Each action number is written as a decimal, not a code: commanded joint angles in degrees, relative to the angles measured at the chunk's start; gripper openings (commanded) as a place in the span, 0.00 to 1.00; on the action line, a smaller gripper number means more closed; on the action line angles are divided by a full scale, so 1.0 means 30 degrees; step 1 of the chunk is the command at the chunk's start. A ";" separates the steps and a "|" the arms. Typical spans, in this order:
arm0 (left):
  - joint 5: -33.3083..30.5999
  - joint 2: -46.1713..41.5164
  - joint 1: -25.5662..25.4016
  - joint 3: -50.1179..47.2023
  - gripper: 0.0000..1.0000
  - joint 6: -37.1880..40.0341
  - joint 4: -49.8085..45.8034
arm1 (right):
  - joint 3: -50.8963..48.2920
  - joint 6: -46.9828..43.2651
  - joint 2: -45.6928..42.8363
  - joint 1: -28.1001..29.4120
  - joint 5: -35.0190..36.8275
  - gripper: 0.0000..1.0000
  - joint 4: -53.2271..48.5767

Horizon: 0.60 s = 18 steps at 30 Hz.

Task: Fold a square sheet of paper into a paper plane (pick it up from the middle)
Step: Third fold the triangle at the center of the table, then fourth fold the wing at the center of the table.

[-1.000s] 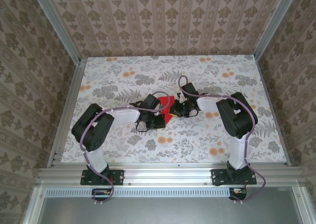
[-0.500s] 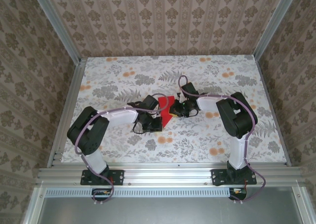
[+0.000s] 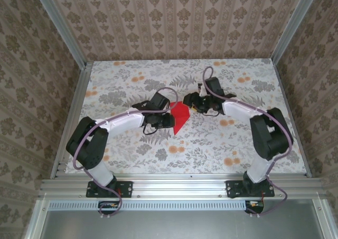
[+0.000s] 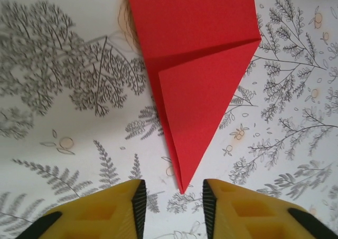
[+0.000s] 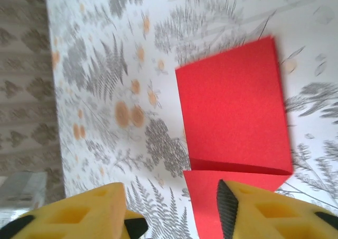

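Fingers (image 4: 100, 215) of the left gripper (image 4: 171, 207) stand apart, yellow blocks with black pads either side of a bare gap, nothing pinched. Right at the mouth of that gap sits the sharp tip of the paper (image 4: 195, 80), bright red, flat on the table (image 4: 63, 91), and the tip looks clear of both pads. Moving up from the tip, the paper widens into a long triangle flap. A slanted fold edge crosses it from the right corner to the left side, and above that comes a broad plain panel. A thin sliver of the lower layer shows along the flap's left edge.

Over to the right gripper (image 5: 171, 212): jaws wide apart here too, holding nothing. Its wrist view has the red lying ahead, a squarish panel with a crease line across it, the nearer part running down beside the right-hand finger (image 5: 264, 215). Whether that finger touches the red, I cannot tell.

From the top camera, the paper lies near the middle of the table, its point aimed toward the near edge. The left gripper is just beside it on the left, and the right gripper is at its far right corner. Both arms reach in from their bases, white links, black joints, purple cables looping along them. All around is fern-and-flower print on the tabletop, then papered walls (image 3: 174, 22)
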 commanded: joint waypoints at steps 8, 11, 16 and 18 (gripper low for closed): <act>-0.2940 0.2274 -0.1115 0.3260 0.43 0.1313 -0.1829 | -0.3718 -0.0229 -0.1647 -0.1423 0.1179 0.81 0.2638; -0.2617 0.2995 -0.0884 0.3788 0.43 0.0820 -0.1726 | -0.4176 -0.0187 -0.1406 -0.1440 0.0980 0.85 0.3365; -0.1198 0.4105 -0.0194 0.4123 0.41 0.0107 -0.0843 | -0.4019 0.0153 -0.0535 -0.1431 0.0735 0.85 0.3279; -0.0923 0.4487 -0.0028 0.4324 0.38 -0.0018 -0.0795 | -0.3938 0.0270 -0.0229 -0.1438 0.0536 0.84 0.3312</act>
